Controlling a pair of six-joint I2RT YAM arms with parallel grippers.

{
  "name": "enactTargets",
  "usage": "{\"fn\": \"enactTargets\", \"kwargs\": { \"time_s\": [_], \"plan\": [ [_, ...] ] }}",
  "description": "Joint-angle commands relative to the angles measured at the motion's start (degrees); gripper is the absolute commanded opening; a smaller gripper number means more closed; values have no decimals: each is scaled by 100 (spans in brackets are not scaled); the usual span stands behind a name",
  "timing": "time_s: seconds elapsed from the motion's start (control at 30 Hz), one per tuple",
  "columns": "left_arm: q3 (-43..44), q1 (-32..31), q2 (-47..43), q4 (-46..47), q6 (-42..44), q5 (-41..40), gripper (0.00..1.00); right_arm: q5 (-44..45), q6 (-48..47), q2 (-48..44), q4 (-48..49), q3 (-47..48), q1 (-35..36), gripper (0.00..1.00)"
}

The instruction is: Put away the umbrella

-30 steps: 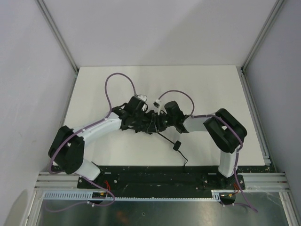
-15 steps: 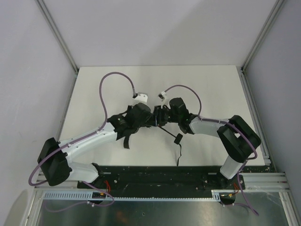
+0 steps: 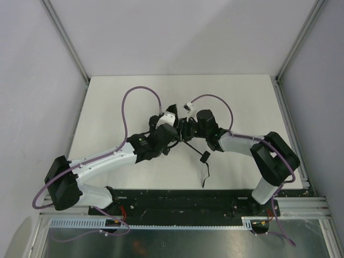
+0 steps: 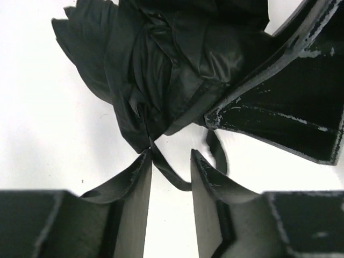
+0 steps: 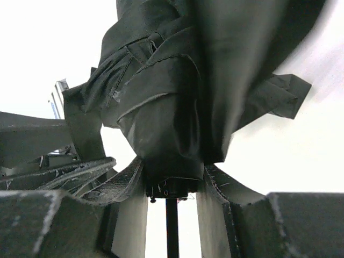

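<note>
My left hand [image 4: 172, 157] has released and stands spread astride the strap [image 4: 161, 164]; my right hand [image 5: 172, 167] pinches the umbrella [image 5: 172, 102]. Likely step: cinching it shut. Next: regrip the strap.

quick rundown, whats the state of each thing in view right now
left gripper: open, strap in the gap, nothing pinched
right gripper: shut on the umbrella
umbrella: folded, canopy bunched and loose, not wrapped
strap: undone, hanging slack off the canopy
handle: out beyond the canopy on the thin shaft, cord trailing toward the arm bases
</note>
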Motion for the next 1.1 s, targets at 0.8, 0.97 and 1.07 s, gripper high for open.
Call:
{"fn": "enactTargets", "kwargs": {
  "time_s": [0.8,0.97,1.07],
  "plan": [
    [-1260,2560,-3714,1092,-1093,5774,72,-430,-2198,-1670,-222,179,191,0],
    [-1577,2656,-3576,1724,-1468,6549,58,-405,-2136,-1841,-292,180,189,0],
    [-1882,2645,-3628,2072,-1696,6732,62,-425,-2075,-1916,-293,180,171,0]
  ]
}}
